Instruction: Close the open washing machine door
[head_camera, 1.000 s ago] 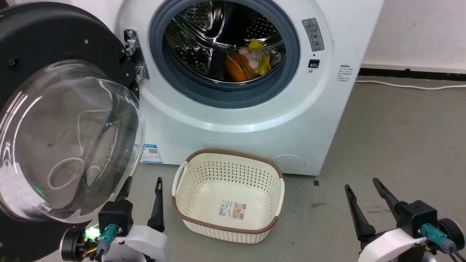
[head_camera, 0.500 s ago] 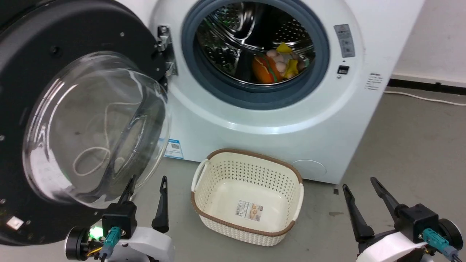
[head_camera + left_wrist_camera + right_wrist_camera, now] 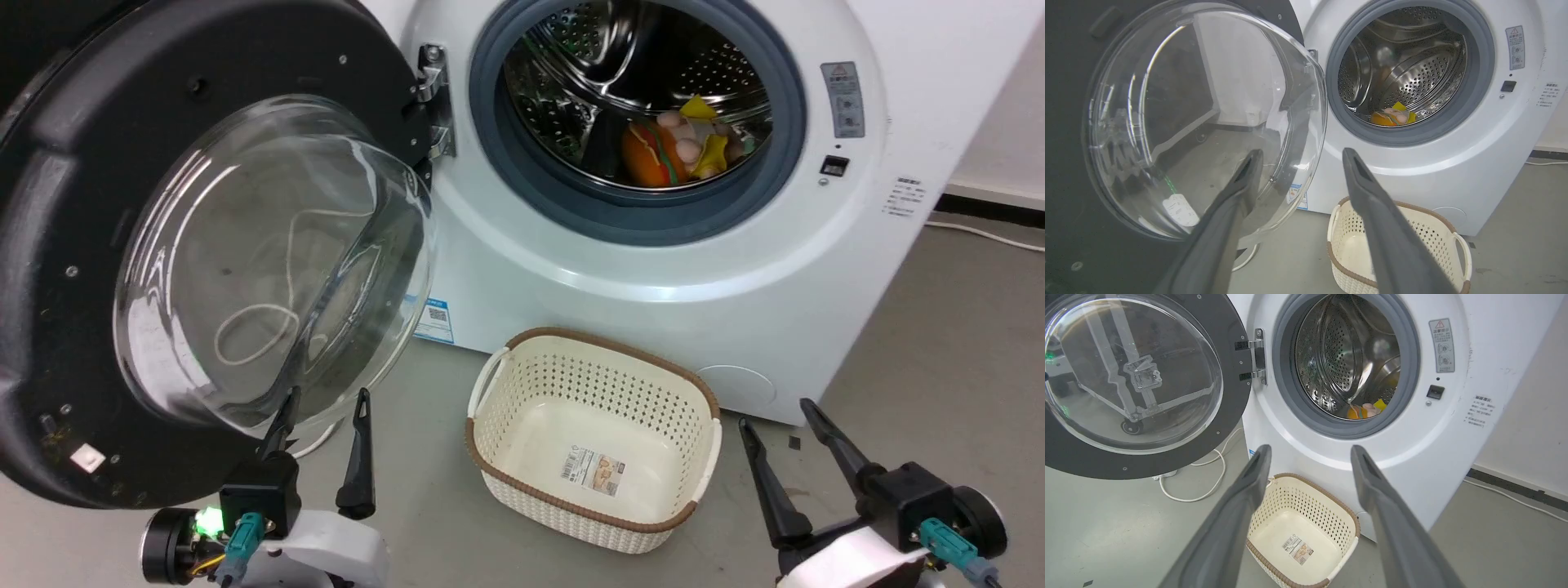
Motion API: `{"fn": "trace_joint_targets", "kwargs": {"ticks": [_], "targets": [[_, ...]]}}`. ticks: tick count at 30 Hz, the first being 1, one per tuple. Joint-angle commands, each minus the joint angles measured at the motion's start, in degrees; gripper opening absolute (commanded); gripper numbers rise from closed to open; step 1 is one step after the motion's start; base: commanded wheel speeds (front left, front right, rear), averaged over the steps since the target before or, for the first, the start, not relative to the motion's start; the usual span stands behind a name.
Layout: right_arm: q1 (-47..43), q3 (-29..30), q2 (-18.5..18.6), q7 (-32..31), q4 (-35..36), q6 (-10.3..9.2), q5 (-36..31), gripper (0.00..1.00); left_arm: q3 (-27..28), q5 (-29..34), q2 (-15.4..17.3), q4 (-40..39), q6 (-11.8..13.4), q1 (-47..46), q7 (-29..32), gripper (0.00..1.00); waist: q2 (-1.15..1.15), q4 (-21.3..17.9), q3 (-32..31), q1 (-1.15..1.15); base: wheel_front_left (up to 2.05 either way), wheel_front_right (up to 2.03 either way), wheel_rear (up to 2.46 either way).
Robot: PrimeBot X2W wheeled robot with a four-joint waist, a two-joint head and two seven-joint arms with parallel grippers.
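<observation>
Currently washing machine door (image 3: 214,255) hangs wide open, left of washing machine (image 3: 653,278), glass bowl facing you. Left gripper (image 3: 326,394) spread, empty, just below bowl. Right gripper (image 3: 773,413) spread, empty, well apart. Hook your left fingers behind the door's free edge, sweep toward drum, clear of basket (image 3: 596,376).

Door (image 3: 220,261) stands open left of washer (image 3: 653,278), hinged beside drum (image 3: 588,73). Toys (image 3: 678,151) in drum. Basket (image 3: 596,441) on floor (image 3: 939,327) before washer, between left gripper (image 3: 326,394), under door's lower edge, and right gripper (image 3: 774,412).
</observation>
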State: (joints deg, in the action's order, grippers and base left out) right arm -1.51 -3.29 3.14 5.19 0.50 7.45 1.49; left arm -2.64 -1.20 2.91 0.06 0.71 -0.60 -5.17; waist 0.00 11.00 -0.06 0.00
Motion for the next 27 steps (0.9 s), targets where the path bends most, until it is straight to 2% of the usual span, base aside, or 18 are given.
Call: {"fn": "trace_joint_targets", "kwargs": {"ticks": [1,27], "targets": [[0.71,-0.61,0.01,0.63,-0.2,0.01,-0.12,1.0,0.1,-0.2,0.04,-0.47,0.35,0.75,-0.64,1.0,0.0,0.64,0.19,0.0,0.0,0.0,0.0],[2.1,-5.51,1.24,3.74,-1.19,0.02,1.59,1.0,0.7,-3.4,-0.02,-2.81,1.58,2.16,-3.75,1.0,0.0,7.05,0.59,0.0,0.0,0.0,0.0]]}}
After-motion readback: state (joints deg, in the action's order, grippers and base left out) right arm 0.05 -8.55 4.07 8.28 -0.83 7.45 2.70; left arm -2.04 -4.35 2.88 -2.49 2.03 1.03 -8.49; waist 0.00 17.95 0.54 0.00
